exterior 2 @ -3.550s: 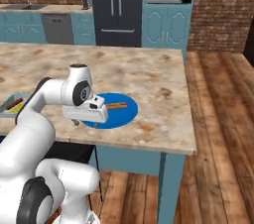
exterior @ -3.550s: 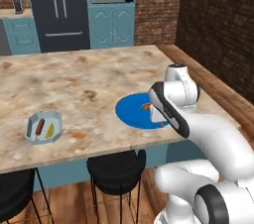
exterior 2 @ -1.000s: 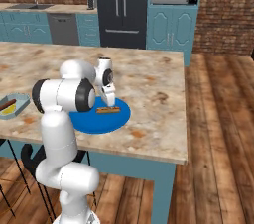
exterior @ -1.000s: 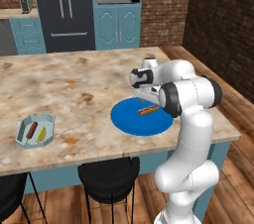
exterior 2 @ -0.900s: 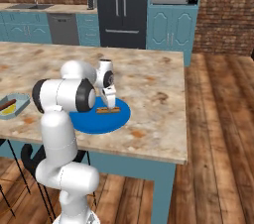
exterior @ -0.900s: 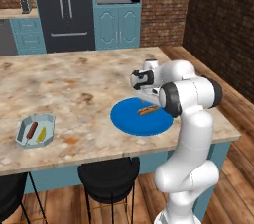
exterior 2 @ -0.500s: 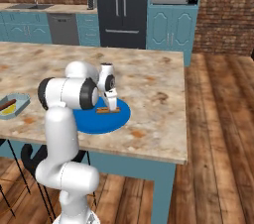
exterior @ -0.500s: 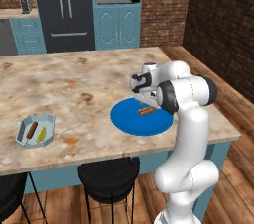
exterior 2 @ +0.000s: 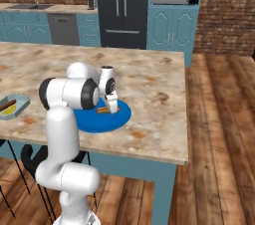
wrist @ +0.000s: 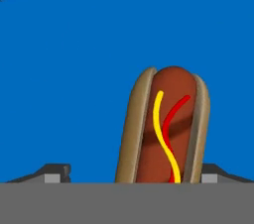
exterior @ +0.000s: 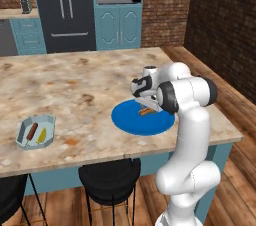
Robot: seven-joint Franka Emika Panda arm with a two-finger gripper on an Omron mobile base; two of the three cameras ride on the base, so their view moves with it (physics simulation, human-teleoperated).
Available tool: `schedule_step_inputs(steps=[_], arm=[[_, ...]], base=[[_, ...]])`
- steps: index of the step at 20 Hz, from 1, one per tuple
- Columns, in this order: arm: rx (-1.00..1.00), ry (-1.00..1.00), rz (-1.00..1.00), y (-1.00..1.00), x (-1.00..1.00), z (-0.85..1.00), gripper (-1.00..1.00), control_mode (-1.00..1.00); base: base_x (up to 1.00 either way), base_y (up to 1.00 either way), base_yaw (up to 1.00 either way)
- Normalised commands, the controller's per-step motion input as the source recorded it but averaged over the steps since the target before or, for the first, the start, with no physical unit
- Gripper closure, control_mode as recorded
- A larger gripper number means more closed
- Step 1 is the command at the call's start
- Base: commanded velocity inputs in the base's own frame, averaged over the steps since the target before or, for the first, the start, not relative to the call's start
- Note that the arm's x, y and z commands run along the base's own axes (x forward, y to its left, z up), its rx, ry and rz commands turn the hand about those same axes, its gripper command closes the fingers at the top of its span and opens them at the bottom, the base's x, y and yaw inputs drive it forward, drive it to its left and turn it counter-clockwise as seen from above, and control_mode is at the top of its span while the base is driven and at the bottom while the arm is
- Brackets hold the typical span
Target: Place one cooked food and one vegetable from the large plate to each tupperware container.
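Hot dog [wrist: 166, 129] in its bun at lower centre of hand view, lying on blue plate [exterior: 131, 119], gripper [wrist: 131, 174] spread wide, fingertips [wrist: 55, 172] flanking it, octagonal container [exterior: 25, 129] far left on counter [exterior: 70, 87]

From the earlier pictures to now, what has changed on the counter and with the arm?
The gripper has come down over the blue plate and now straddles the hot dog, jaws open on either side, nothing gripped yet. In the oldest pictures the base stood elsewhere, so the whole view shifted. The hot dog has stayed on the plate, and the octagonal tray keeps its sausage and yellow piece.
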Motion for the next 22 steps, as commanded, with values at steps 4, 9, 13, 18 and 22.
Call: schedule_step_inputs(steps=[4, 9, 13, 18, 22], arm=[[0.00, 0.00, 0.00, 0.00, 0.00, -0.01, 1.00, -1.00], [0.00, 0.01, -0.03, -0.01, 0.04, 0.00, 1.00, -1.00], [0.00, 0.00, 0.09, 0.00, -0.34, 0.47, 1.00, -1.00], [0.12, 0.00, 0.14, 0.02, -0.88, 1.00, 1.00, -1.00], [0.04, -0.18, 0.23, 0.14, -1.00, 1.00, 1.00, -1.00]], base=[[0.00, 0.00, 0.00], [0.00, 0.00, 0.00], [0.00, 0.00, 0.00], [0.00, 0.00, 0.00], [0.00, 0.00, 0.00]])
